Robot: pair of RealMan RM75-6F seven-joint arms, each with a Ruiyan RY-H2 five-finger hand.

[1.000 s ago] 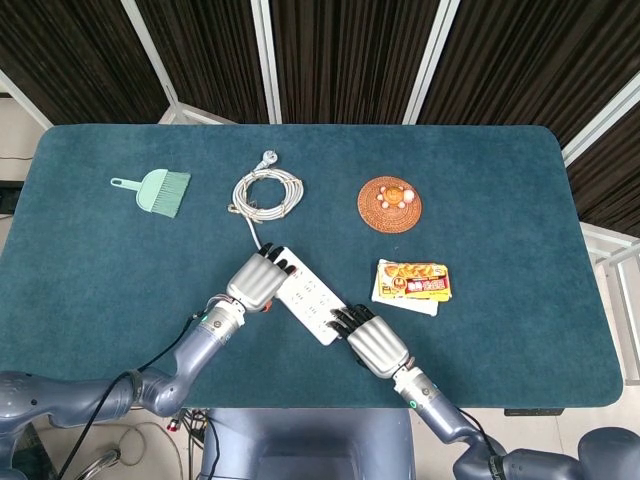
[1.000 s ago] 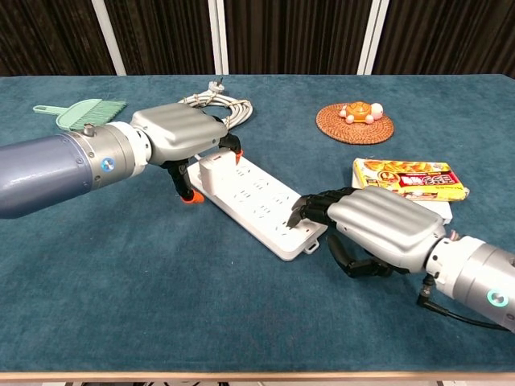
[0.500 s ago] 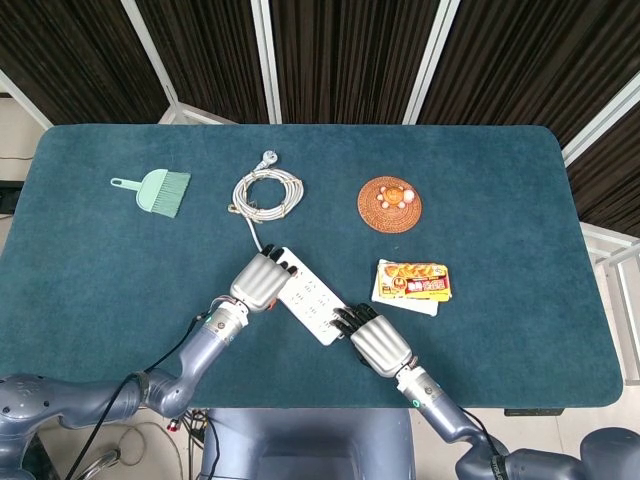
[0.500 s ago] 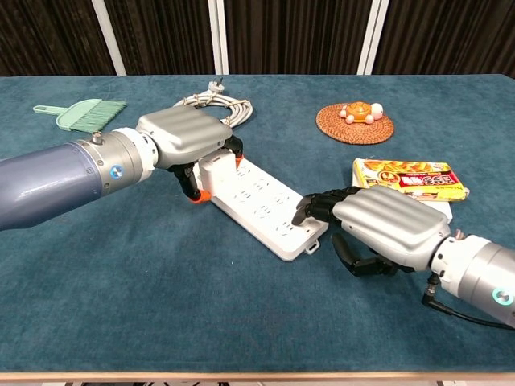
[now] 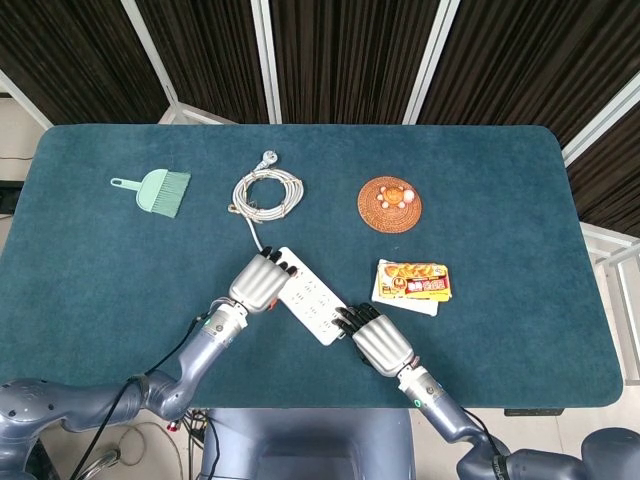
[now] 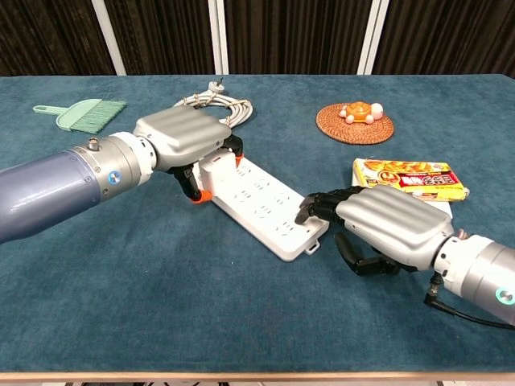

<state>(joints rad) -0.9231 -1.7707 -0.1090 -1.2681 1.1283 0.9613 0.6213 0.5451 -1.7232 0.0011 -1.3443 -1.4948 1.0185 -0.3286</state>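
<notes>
Glossy white plastic power strip on matt teal felt-like table (woven rattan coaster beyond).

Over the last second the left hand has edged toward the robot's right along the cable end of the white power strip, its fingers now lying over that end. The right hand has drawn slightly away toward the robot's right, its fingertips resting at the strip's near corner. The strip itself has shifted slightly rightward too.
</notes>
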